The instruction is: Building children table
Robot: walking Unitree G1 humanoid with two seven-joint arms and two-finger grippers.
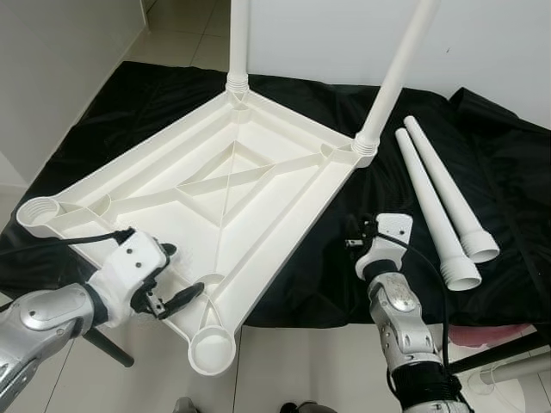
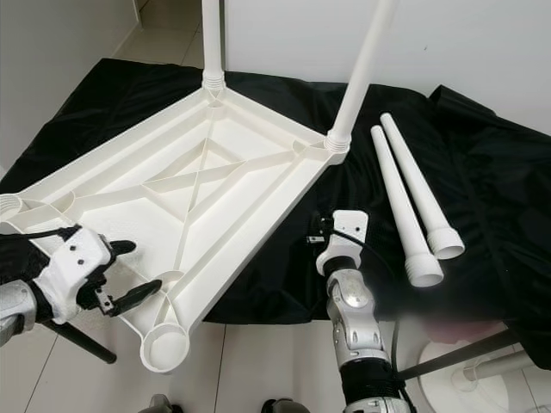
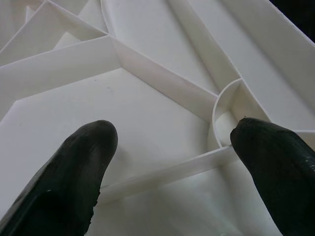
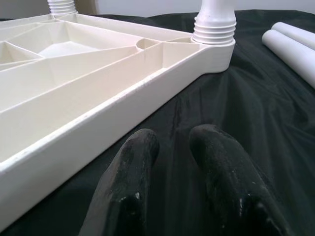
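left eye view: a white plastic table top (image 1: pixel 224 198) lies upside down on a black cloth (image 1: pixel 482 172) spread over a table, its ribbed underside facing up. two white legs are screwed into the far corners and stand upright: the far leg (image 1: pixel 238 43) and the right leg (image 1: pixel 396 73). the near corner socket (image 1: pixel 212 348) and the left corner socket (image 1: pixel 36 212) hold no legs. two loose legs (image 1: pixel 443 206) lie side by side on the cloth to the right of the table top, apart from it. the left gripper (image 1: pixel 168 280) hangs over the near left edge of the table top, jaws spread. the right gripper (image 1: pixel 366 234) sits low over the cloth just beside the table top's right edge.

right eye view: the same layout; one black finger of the left gripper points toward the near corner socket.

left wrist view: the two black fingertips (image 3: pixel 81 162) stand wide apart above the white ribs, with a curved rib of a socket between them.

right wrist view: the fingertips (image 4: pixel 138 162) are close together with a narrow gap, holding nothing, just above the black cloth and next to the table top's side wall.
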